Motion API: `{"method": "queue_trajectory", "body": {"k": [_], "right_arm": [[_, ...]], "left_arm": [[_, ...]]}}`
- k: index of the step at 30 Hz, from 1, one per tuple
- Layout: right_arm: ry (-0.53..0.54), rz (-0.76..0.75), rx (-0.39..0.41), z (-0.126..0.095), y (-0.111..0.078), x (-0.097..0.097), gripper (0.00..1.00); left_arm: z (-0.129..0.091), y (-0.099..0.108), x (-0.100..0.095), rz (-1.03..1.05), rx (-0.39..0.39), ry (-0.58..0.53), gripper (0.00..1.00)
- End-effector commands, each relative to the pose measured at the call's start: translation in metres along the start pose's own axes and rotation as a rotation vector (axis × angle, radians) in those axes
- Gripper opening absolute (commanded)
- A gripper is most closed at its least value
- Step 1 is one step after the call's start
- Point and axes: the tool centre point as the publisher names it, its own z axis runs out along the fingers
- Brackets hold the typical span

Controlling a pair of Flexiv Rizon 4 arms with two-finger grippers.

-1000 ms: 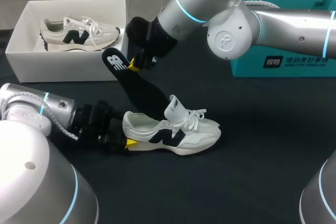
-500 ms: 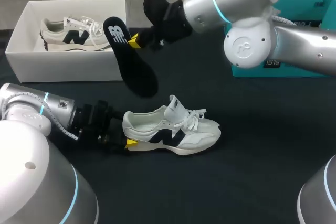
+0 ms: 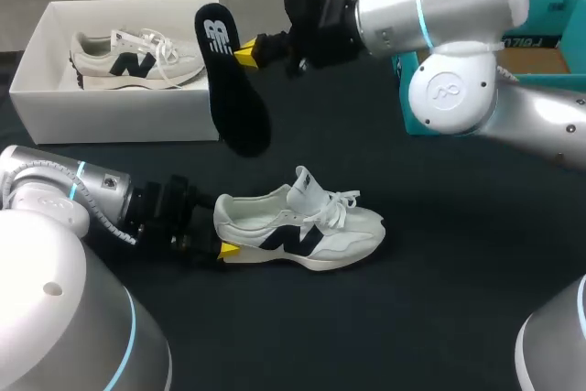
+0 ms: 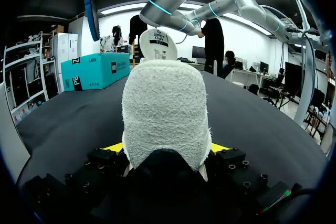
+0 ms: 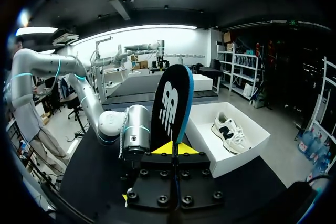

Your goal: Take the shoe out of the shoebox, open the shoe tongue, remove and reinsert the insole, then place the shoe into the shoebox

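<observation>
A white shoe (image 3: 302,226) with a dark side logo lies on the black table, toe pointing right. My left gripper (image 3: 224,246) is at its heel. In the left wrist view the heel (image 4: 165,108) fills the gap between the yellow tips of the left gripper (image 4: 167,148), which is shut on it from both sides. My right gripper (image 3: 247,50) is shut on the heel end of the black insole (image 3: 233,89). It holds the insole in the air, above and behind the shoe, hanging toe-down. From the right wrist the insole (image 5: 170,106) stands up out of the right gripper (image 5: 174,148).
The open white shoebox (image 3: 37,52) stands at the back left with a second white shoe (image 3: 137,57) inside. A teal box (image 3: 572,20) sits at the back right, mostly behind my right arm.
My right arm has lifted the insole higher. The left gripper and the shoe have stayed put.
</observation>
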Motion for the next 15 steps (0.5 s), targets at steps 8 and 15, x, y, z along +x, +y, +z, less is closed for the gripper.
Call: {"method": "queue_trajectory", "body": {"k": [8, 15], "right_arm": [[-0.060, 0.065, -0.038, -0.016, 0.001, 0.002, 0.00], [-0.141, 0.248, 0.008, -0.061, 0.030, 0.005, 0.00]], "left_arm": [[0.000, 0.003, 0.001, 0.000, -0.003, -0.001, 0.00], [0.000, 0.003, 0.001, 0.000, -0.003, -0.001, 0.00]]}}
